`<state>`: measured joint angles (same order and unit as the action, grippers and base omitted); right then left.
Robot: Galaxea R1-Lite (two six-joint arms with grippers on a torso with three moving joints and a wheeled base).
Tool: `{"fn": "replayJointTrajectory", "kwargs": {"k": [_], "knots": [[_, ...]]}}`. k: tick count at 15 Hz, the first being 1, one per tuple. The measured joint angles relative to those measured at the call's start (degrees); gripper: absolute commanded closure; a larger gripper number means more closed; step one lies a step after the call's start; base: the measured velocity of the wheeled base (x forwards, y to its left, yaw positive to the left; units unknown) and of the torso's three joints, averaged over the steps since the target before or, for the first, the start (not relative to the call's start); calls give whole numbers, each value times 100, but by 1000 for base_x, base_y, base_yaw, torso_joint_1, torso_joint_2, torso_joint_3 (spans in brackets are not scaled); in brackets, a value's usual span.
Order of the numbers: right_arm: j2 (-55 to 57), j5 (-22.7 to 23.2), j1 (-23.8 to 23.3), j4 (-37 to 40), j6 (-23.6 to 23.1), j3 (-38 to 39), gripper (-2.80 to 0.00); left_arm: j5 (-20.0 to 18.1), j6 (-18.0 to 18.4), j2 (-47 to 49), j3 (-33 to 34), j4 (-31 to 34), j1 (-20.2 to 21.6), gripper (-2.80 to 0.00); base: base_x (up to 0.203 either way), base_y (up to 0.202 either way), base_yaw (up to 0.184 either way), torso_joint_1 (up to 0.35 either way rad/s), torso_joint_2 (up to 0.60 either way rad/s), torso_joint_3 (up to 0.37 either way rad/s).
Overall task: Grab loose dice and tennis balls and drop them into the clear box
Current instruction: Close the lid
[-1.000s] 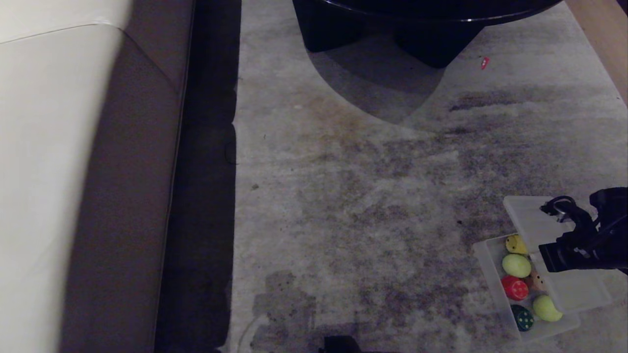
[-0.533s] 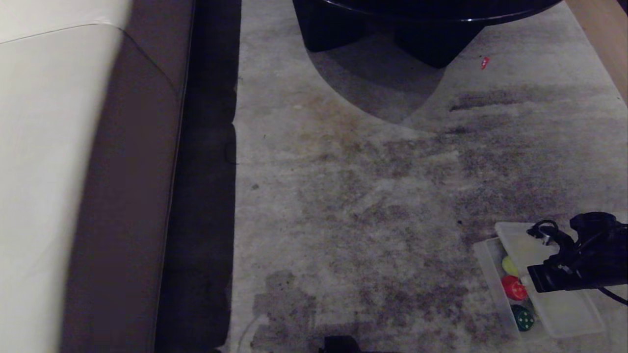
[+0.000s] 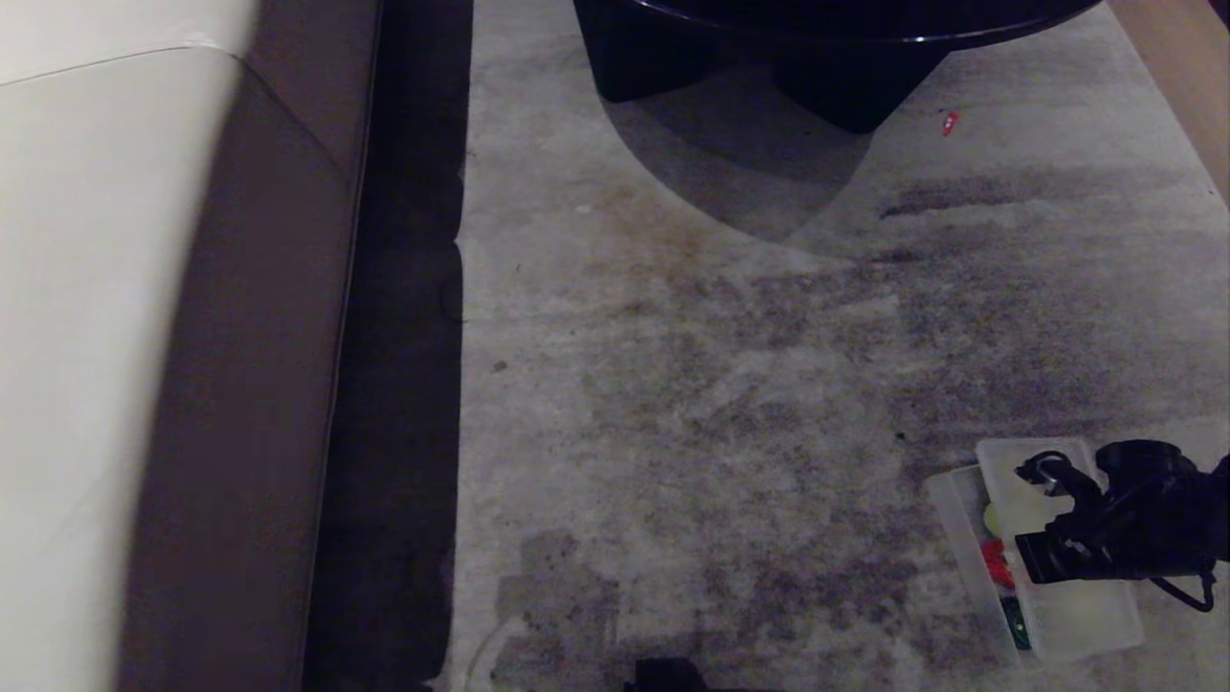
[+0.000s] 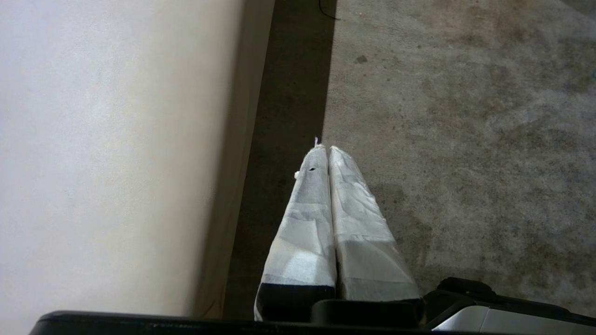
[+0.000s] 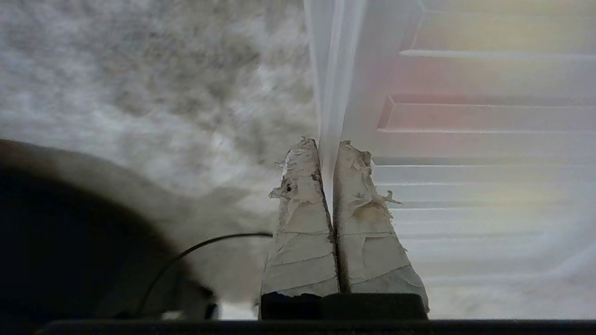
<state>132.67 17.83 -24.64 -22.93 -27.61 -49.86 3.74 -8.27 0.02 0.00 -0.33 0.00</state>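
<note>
The clear box (image 3: 948, 506) lies on the carpet at the lower right. A ribbed translucent lid (image 3: 1076, 615) covers most of it. Past the lid's left edge I see only a sliver of a tennis ball (image 3: 992, 520), a red die (image 3: 999, 569) and a dark green die (image 3: 1016, 630). My right arm (image 3: 1119, 538) reaches over the lid. In the right wrist view my right gripper (image 5: 326, 144) is shut on the rim of the lid (image 5: 333, 83). My left gripper (image 4: 327, 150) is shut and empty, hanging over the carpet's edge beside the sofa.
A cream and brown sofa (image 3: 106, 336) runs along the left, with a dark gap (image 3: 404, 384) beside the grey carpet (image 3: 721, 384). A black round table (image 3: 826, 48) stands at the back. A small red scrap (image 3: 949, 121) lies near it.
My right arm has drawn the lid nearer and leftward across the box. The yellow die, the beige die and most of the balls are now hidden under it.
</note>
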Motion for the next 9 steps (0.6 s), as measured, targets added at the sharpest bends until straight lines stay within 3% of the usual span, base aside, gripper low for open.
{"fn": "replayJointTrajectory", "kwargs": {"k": [3, 9], "knots": [[85, 358, 11, -97, -397, 86, 0, 2, 0, 0, 0, 2, 0, 0, 0, 0, 0, 0, 0, 0], [90, 342, -38, -55, -813, 210, 0, 2, 0, 0, 0, 0, 0, 0, 0, 0, 0, 0, 0, 0]]}}
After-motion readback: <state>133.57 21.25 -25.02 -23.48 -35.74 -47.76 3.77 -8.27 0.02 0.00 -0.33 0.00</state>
